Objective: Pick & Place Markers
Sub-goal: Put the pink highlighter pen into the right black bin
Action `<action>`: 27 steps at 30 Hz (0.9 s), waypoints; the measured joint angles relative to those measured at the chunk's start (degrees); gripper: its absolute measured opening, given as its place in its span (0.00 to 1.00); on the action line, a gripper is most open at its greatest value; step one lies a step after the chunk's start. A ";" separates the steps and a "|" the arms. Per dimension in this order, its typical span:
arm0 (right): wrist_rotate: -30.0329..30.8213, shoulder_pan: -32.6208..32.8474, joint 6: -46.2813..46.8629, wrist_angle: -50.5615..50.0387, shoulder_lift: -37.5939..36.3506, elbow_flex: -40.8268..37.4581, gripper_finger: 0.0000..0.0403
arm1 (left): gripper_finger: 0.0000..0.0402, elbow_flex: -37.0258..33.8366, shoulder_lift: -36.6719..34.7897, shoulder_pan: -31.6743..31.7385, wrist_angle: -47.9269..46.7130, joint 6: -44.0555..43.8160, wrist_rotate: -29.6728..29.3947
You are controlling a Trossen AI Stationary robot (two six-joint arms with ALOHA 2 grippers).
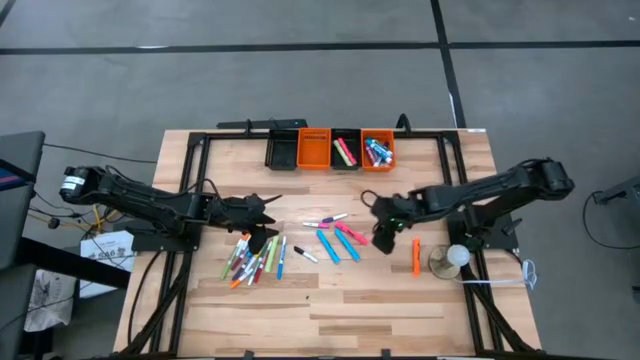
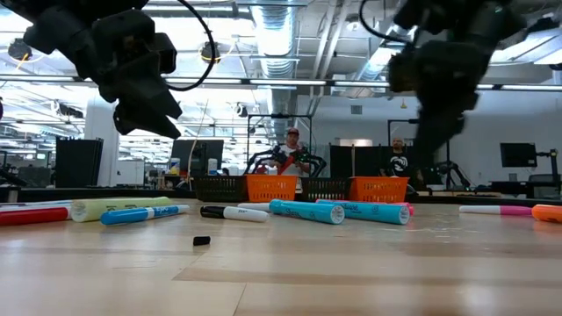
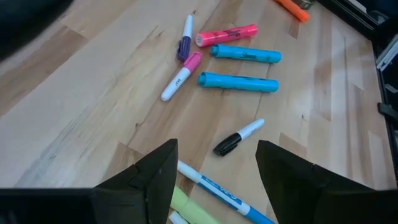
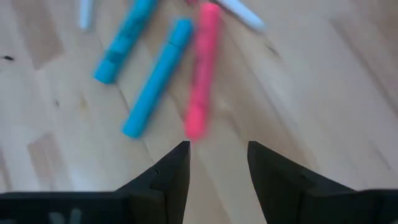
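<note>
Markers lie loose on the wooden table. A mixed pile lies left of centre. At the centre lie two blue ones, a pink one and thin white-bodied ones. An orange marker lies apart at the right. My left gripper hovers open above the pile's far edge; a blue-and-white marker and a black-capped white one show ahead of its fingers. My right gripper hovers open above bare wood, just short of one end of the pink marker.
Along the far edge stand four small bins: a black one, an orange one, a black one and an orange one, the last two with markers in them. A small black cap lies loose. A round object sits at the right.
</note>
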 joint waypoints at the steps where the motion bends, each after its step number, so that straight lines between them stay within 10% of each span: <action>1: 0.02 0.06 -1.00 2.23 1.62 0.00 0.37 | 0.53 0.00 0.02 0.00 0.00 0.00 -0.02; 14: 0.16 -0.05 -9.18 4.57 19.88 5.22 0.31 | 0.53 0.00 0.01 0.00 0.07 0.11 -0.11; 27: 3.87 -0.05 -9.23 -0.09 18.36 11.03 0.31 | 0.53 0.00 0.00 0.00 0.44 0.18 -0.11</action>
